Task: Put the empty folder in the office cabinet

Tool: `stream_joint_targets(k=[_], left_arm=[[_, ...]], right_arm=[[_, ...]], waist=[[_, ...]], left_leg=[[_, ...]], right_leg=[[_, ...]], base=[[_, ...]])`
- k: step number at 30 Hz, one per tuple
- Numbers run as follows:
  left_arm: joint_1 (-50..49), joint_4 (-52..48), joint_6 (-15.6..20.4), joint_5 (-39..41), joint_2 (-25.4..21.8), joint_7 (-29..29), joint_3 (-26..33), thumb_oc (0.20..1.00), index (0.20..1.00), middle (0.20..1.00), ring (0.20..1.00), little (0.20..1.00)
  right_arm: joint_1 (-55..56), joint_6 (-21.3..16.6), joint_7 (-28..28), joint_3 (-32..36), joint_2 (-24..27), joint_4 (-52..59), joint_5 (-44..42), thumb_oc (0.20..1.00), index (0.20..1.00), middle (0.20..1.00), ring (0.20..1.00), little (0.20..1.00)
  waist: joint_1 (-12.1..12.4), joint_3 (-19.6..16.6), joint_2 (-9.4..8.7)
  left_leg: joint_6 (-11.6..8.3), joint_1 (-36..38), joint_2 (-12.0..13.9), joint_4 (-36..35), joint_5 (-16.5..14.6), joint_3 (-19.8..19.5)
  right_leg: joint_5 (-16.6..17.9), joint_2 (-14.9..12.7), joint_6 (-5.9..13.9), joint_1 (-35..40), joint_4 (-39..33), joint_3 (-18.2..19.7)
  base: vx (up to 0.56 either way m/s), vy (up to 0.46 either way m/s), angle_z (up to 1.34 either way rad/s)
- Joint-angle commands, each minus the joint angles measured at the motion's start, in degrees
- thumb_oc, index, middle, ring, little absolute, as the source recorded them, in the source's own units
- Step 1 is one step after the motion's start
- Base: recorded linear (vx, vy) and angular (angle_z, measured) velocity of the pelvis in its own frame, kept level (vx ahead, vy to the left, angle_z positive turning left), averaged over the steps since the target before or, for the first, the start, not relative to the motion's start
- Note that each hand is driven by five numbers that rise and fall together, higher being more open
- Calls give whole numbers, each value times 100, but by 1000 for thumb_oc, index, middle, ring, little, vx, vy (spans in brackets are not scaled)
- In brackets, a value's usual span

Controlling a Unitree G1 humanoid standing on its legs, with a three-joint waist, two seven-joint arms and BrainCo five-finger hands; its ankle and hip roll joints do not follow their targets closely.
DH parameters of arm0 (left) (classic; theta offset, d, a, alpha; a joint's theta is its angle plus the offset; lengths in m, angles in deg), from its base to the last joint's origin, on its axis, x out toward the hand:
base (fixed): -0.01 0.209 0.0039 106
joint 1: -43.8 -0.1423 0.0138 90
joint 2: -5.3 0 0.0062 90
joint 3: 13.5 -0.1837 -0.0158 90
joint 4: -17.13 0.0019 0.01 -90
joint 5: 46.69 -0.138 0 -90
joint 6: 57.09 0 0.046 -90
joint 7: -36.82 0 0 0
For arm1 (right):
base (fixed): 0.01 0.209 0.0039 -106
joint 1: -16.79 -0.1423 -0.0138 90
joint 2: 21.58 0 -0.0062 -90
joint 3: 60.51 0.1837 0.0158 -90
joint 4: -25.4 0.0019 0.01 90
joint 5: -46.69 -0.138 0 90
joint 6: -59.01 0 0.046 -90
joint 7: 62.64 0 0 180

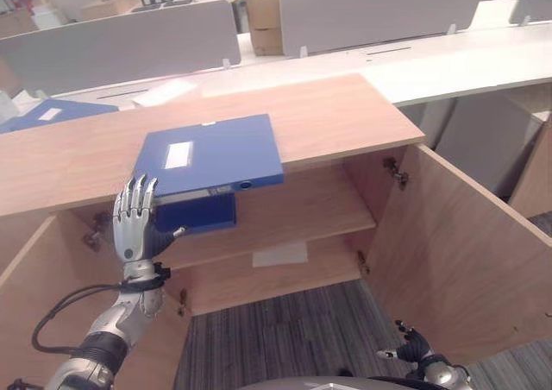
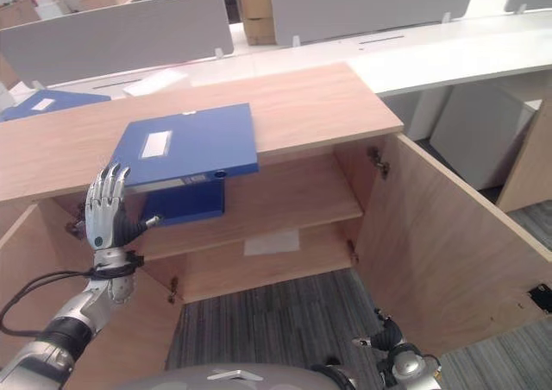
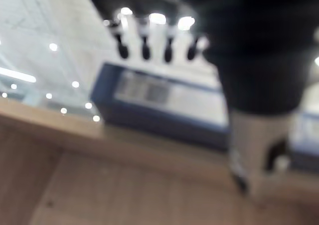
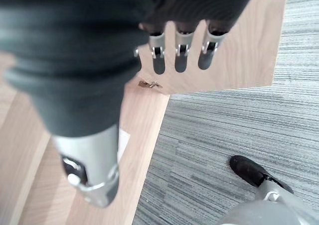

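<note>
While the flat blue folder overhangs the woodgrain cabinet, left hand open

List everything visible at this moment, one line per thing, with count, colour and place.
folder: one, blue with white label, flat on the cabinet top, front edge overhanging.
second folder: one, blue, on the upper shelf inside the cabinet.
third folder: one, blue, far left on the desk behind the cabinet.
cabinet: one, light wood, both doors open.
paper sheet: one, white, on the lower shelf.
desks: white, behind the cabinet, with grey dividers.
cardboard boxes: brown, stacked at the back.
carpet: grey, striped, on the floor.
left hand: open, fingers up at the folder's front left corner.
right hand: low, near the right door.
</note>
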Motion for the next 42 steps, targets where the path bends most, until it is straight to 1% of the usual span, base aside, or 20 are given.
stream_joint_targets(k=[1, 8, 13, 17, 18, 19, 20, 24, 28, 31, 33, 34, 36, 37, 38, 39, 40, 41, 42], left_arm=[[863, 495, -68, -98, -374, 104, -32, 1000, 1000, 1000, 1000, 1000], [1362, 1274, -45, -36, -468, -132, -191, 1000, 1000, 1000, 1000, 1000], [1584, 1615, 25, 32, -484, -211, -290, 1000, 1000, 1000, 1000, 1000], [1721, 1769, 121, 174, -520, -417, -353, 1000, 1000, 1000, 1000, 1000], [1766, 1794, 161, 206, -520, -576, -378, 442, 442, 442, 442, 442], [1771, 1795, 163, 207, -520, -584, -380, 410, 410, 410, 410, 410], [1795, 1795, 162, 209, -521, -698, -415, 200, 200, 200, 200, 200], [1745, 1745, 266, 554, -486, -1071, -531, 200, 200, 200, 200, 200], [1657, 1584, 352, 673, -508, -975, -486, 200, 200, 200, 200, 200], [1580, 1323, 515, 792, -562, -904, -383, 200, 200, 200, 200, 200], [1520, 817, 731, 1152, -663, -881, -218, 200, 200, 200, 200, 200], [1512, 763, 771, 1195, -677, -872, -196, 200, 200, 200, 200, 200], [1455, 87, 895, 1573, -856, -887, -7, 200, 200, 200, 200, 200], [1422, -100, 995, 1677, -923, -878, 58, 200, 200, 200, 200, 200], [1397, -406, 1053, 1849, -1008, -907, 170, 200, 200, 200, 200, 200], [1314, -923, 1210, 2065, -1105, -998, 442, 200, 200, 200, 200, 200], [1258, -1206, 1288, 2196, -1118, -1044, 587, 200, 200, 200, 200, 200], [1233, -1268, 1316, 2225, -1120, -1050, 624, 200, 200, 200, 200, 200], [1181, -1700, 1347, 2415, -1128, -1205, 824, 200, 200, 200, 200, 200]], right_arm=[[-355, -113, 70, -141, 85, -10, -99, 1000, 1000, 1000, 1000, 1000], [-349, -148, 61, -163, 155, -36, -65, 1000, 1000, 1000, 1000, 1000], [-358, -238, 12, -148, 188, -126, -33, 1000, 1000, 1000, 1000, 1000], [-363, -299, 2, -132, 207, -168, -13, 1000, 1000, 1000, 1000, 1000], [-372, -317, 3, -120, 214, -181, -27, 1000, 1000, 1000, 1000, 1000], [-373, -321, 4, -118, 214, -182, -28, 1000, 1000, 1000, 1000, 1000], [-379, -321, 11, -118, 219, -173, -28, 1000, 1000, 1000, 1000, 1000], [-440, -394, 41, -117, 237, -161, -48, 1000, 1000, 1000, 1000, 1000], [-463, -382, 18, -78, 254, -82, -71, 1000, 1000, 1000, 1000, 1000], [-448, -405, 23, -69, 261, -19, -105, 1000, 1000, 1000, 1000, 1000], [-420, -451, 50, -60, 266, 105, -209, 1000, 1000, 1000, 1000, 1000], [-416, -451, 53, -64, 268, 124, -226, 1000, 1000, 1000, 1000, 1000], [-381, -466, 86, -51, 272, 328, -321, 1000, 1000, 1000, 1000, 1000], [-369, -469, 103, -55, 273, 397, -351, 1000, 1000, 1000, 1000, 1000], [-365, -461, 127, -53, 264, 485, -391, 1000, 1000, 1000, 1000, 1000], [-334, -400, 164, -35, 246, 716, -411, 1000, 1000, 1000, 1000, 1000], [-315, -372, 188, -25, 225, 824, -404, 1000, 1000, 1000, 1000, 1000], [-309, -370, 193, -25, 222, 850, -395, 1000, 1000, 1000, 1000, 1000], [-282, -344, 228, -10, 188, 986, -382, 1000, 1000, 1000, 1000, 1000]], waist=[[-96, 104, -319], [-276, 39, -283], [-335, 21, -267], [-361, 9, -250], [-360, 4, -245], [-358, 5, -245], [-360, 2, -241], [-348, 23, -224], [-320, 31, -219], [-280, 42, -224], [-217, 61, -241], [-215, 63, -243], [-147, 74, -254], [-132, 75, -256], [-103, 82, -260], [-54, 84, -272], [-36, 83, -279], [-37, 82, -280], [0, 79, -290]], left_leg=[[22, 151, -101, 11, -751, 119], [41, 237, -123, 11, -803, 248], [49, 264, -132, 11, -817, 299], [66, 279, -145, 11, -836, 322], [71, 282, -149, 11, -842, 328], [71, 282, -149, 11, -843, 329], [75, 282, -150, 11, -850, 329], [81, 294, -154, 11, -847, 310], [85, 291, -163, 11, -848, 290], [92, 280, -167, 11, -848, 263], [95, 264, -170, 11, -843, 211], [95, 264, -170, 11, -842, 205], [93, 244, -168, 11, -843, 155], [94, 235, -167, 11, -842, 138], [92, 228, -163, 11, -840, 122], [89, 215, -157, 11, -835, 88], [88, 208, -156, 11, -832, 66], [87, 207, -156, 11, -831, 61], [81, 194, -151, 11, -828, 35]], right_leg=[[-456, -290, 324, 253, 33, 200], [-448, -287, 356, 271, 33, 296], [-443, -284, 366, 270, 33, 326], [-441, -287, 374, 269, 33, 332], [-443, -289, 375, 270, 33, 325], [-443, -290, 375, 270, 33, 325], [-448, -292, 378, 268, 33, 323], [-448, -291, 369, 281, 33, 311], [-455, -297, 365, 288, 33, 287], [-461, -304, 358, 289, 33, 255], [-461, -309, 349, 297, 33, 212], [-463, -309, 347, 299, 33, 206], [-475, -315, 338, 301, 33, 165], [-479, -318, 336, 301, 33, 152], [-482, -323, 332, 303, 33, 134], [-494, -329, 325, 311, 33, 109], [-500, -331, 320, 316, 33, 99], [-502, -332, 319, 317, 33, 96], [-509, -339, 319, 324, 33, 71]], base=[[57, 59, -6], [35, 37, -8], [17, 26, -7], [8, 14, -8], [1, 5, -6], [0, 0, 0], [0, 0, 0], [0, 0, 0], [0, 0, 0], [0, 0, 0], [-11, -25, 5], [-5, -24, 6], [-9, -30, 7], [-11, -27, 7], [-6, -27, 13], [-1, -27, 14], [3, -20, 15], [7, -14, 10], [9, -16, 9]])
